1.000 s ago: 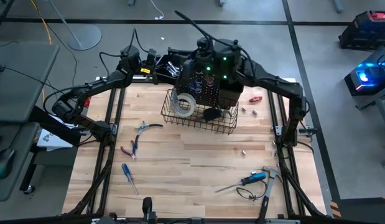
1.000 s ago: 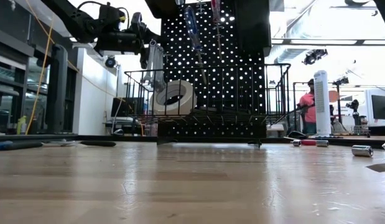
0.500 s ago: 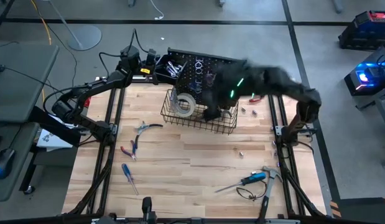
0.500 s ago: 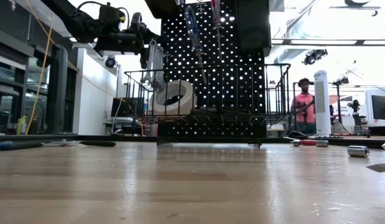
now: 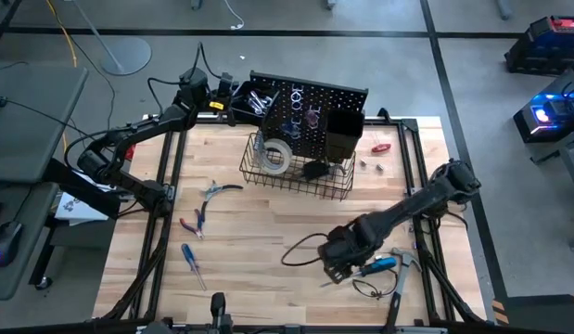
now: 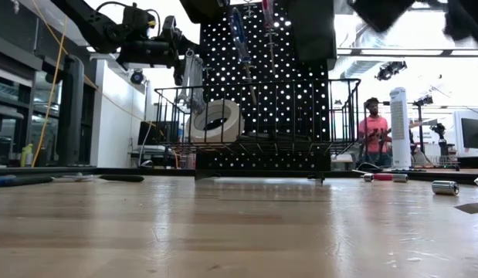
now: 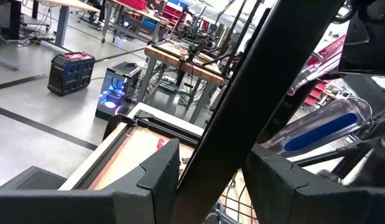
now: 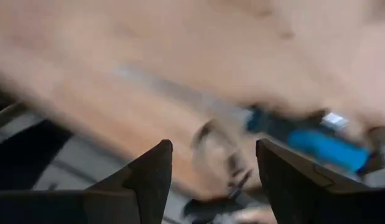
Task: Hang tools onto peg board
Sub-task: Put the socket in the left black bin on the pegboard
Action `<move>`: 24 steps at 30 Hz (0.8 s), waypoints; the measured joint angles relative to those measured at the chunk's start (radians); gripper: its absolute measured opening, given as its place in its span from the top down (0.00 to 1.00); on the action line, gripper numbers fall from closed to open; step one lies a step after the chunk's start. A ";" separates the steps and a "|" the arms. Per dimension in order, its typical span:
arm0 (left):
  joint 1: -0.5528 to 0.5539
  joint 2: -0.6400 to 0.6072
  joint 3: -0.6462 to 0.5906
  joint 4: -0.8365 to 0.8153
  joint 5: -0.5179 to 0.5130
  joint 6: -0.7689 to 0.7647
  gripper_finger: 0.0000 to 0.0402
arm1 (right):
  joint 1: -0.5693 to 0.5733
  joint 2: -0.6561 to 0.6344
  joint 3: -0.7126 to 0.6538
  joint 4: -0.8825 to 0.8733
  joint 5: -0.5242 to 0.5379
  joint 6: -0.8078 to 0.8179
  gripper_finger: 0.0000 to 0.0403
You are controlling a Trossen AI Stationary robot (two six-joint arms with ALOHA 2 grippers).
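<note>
Black perforated metal peg board (image 5: 310,104) stands upright at the far edge of the pale wooden desk (image 5: 268,232), with a black wire basket (image 5: 296,172) hooked on its front; a white tape roll (image 5: 274,158) leans inside the basket, and a tall black bin (image 5: 341,135) hangs beside it. The low view shows the roll (image 6: 217,120) through the wire and a blue-handled screwdriver (image 6: 240,35) hanging on the board – the high view blurs these. The left pincer (image 5: 233,100) sits at the board's far left corner, fingers (image 7: 158,177) spread either side of a dark bar, gripping it. The right pincer (image 5: 338,264) hovers low over the near right of the desk, fingers (image 8: 148,177) apart and empty, just beside a blue-handled screwdriver (image 5: 375,266) – its wrist view shows that tool (image 8: 320,146) smeared. Red-handled pliers (image 5: 196,221) and another blue screwdriver (image 5: 191,263) lie loose at the left
</note>
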 joint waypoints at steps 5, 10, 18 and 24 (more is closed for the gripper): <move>0.000 0.000 0.000 0.000 -0.002 0.000 0.61 | -0.062 -0.008 -0.188 -0.029 0.077 0.026 0.45; 0.000 0.000 0.000 0.002 -0.001 -0.001 0.61 | -0.160 -0.069 -0.339 0.033 0.147 -0.030 0.45; 0.000 0.000 0.000 0.002 -0.002 -0.016 0.61 | -0.267 -0.135 -0.502 0.205 0.166 -0.119 0.45; 0.001 0.000 0.000 -0.001 -0.002 -0.013 0.61 | -0.268 -0.141 -0.615 0.394 0.091 -0.075 0.45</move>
